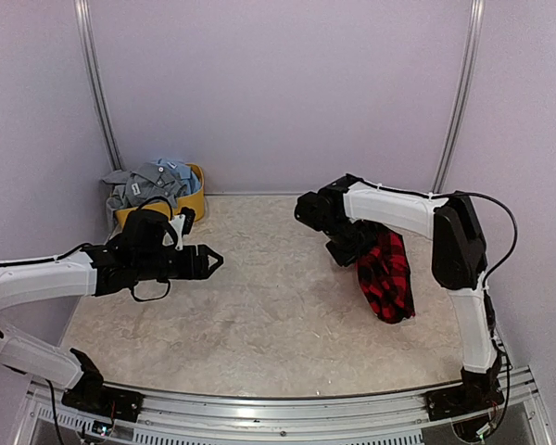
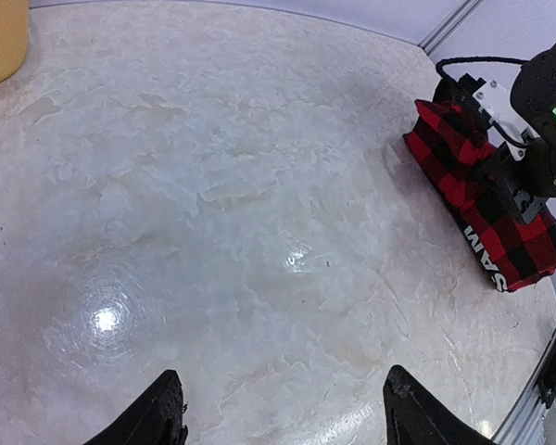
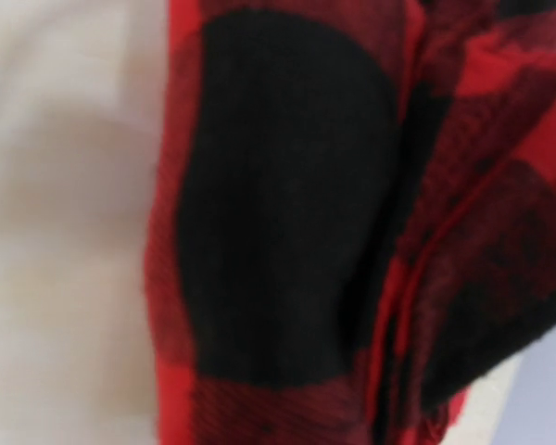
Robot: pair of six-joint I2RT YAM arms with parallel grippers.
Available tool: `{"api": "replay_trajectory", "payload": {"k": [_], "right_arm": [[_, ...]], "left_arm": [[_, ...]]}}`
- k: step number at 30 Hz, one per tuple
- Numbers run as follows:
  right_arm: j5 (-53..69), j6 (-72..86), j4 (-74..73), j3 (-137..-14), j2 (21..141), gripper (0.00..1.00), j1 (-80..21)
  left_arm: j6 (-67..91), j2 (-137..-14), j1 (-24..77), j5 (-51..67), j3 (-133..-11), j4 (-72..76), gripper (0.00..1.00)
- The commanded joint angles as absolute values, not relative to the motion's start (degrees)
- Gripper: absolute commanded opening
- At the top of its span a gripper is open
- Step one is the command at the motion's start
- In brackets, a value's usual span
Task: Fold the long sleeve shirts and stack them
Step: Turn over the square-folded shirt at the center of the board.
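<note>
The counter (image 1: pixel 259 315) is a pale, marbled slab, smooth and fairly glossy; a bright glint shows on it in the left wrist view. The flannel shirt (image 1: pixel 386 273) near the right edge is soft woven cloth, matt and slightly fuzzy, its weave showing close up in the right wrist view. At the far left corner the tub (image 1: pixel 196 199) is smooth yellow plastic with a dull sheen. The shirts (image 1: pixel 150 181) heaped in it are thin, matt, crumpled cloth. The fingers (image 2: pixel 162 413) of the left gripper (image 2: pixel 283 374) look like matt black plastic. The left arm (image 1: pixel 46 278) and right arm (image 1: pixel 394 209) have smooth white and black shells. Along the near edge runs a rail (image 1: pixel 287 406) of brushed metal.
</note>
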State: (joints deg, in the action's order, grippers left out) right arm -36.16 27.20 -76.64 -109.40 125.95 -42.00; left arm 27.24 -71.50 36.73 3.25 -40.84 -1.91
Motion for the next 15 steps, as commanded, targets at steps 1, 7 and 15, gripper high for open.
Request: {"api": "replay_trajectory", "payload": {"k": [1, 7, 15], "right_arm": [[-34.4, 29.3, -78.8, -115.9, 129.5, 0.02, -46.3], [-31.3, 30.0, -78.8, -119.5, 135.2, 0.18, -50.2], [-28.8, 29.7, -78.3, -125.6, 137.4, 0.58, -55.2]], "left_arm": [[27.8, -70.8, 36.4, 3.8, -41.4, -2.8, 0.69], [27.6, -70.6, 36.4, 3.0, -41.3, -3.4, 0.7], [28.3, -69.3, 36.3, 0.2, -39.9, -4.6, 0.7]]}}
